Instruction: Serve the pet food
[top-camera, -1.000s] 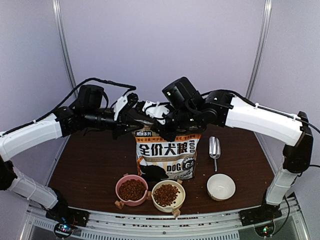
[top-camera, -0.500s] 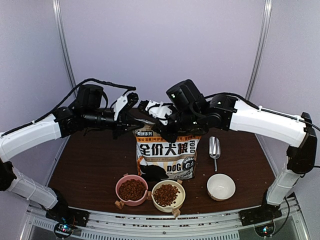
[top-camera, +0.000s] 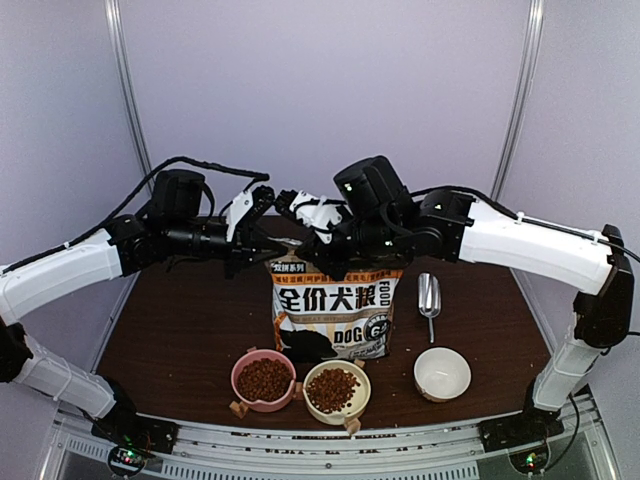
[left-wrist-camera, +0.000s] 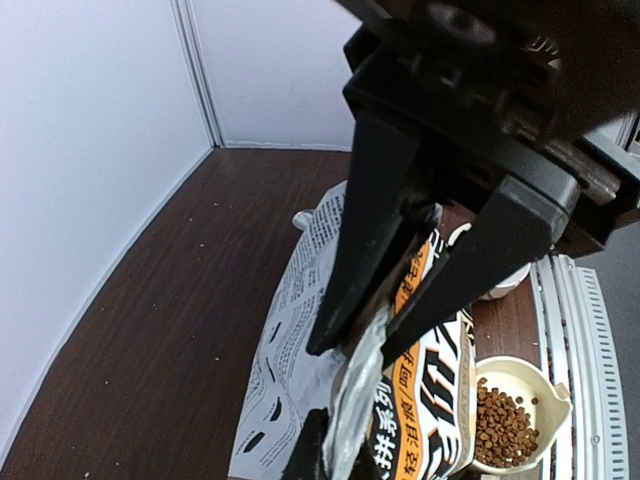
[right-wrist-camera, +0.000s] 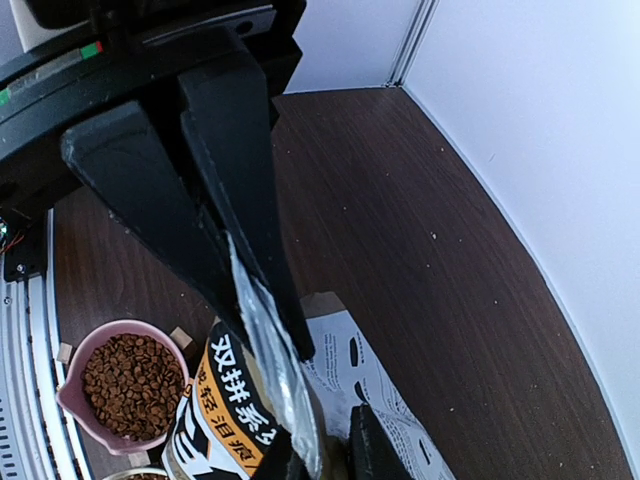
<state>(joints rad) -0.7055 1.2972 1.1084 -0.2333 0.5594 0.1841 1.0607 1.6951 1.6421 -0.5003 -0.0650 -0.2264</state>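
My left gripper (left-wrist-camera: 358, 345) clenches the top lip of the upright kraft-brown printed bag (top-camera: 335, 310); whether my right gripper (right-wrist-camera: 268, 335) grips it, I cannot tell. Round reddish-brown kibble pellets (top-camera: 264, 379) sit below in the pink bowl (top-camera: 238, 372) and cream bowl (top-camera: 362, 378). The empty white bowl (top-camera: 442, 372) lies nearer my right arm.

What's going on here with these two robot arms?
Both arms are at the top edge of the kraft-brown printed dog food bag standing on the dark brown table. The left gripper is pinched shut on it; the right gripper straddles it, grip unclear. The pink bowl and cream bowl hold reddish-brown kibble; the white bowl is empty.
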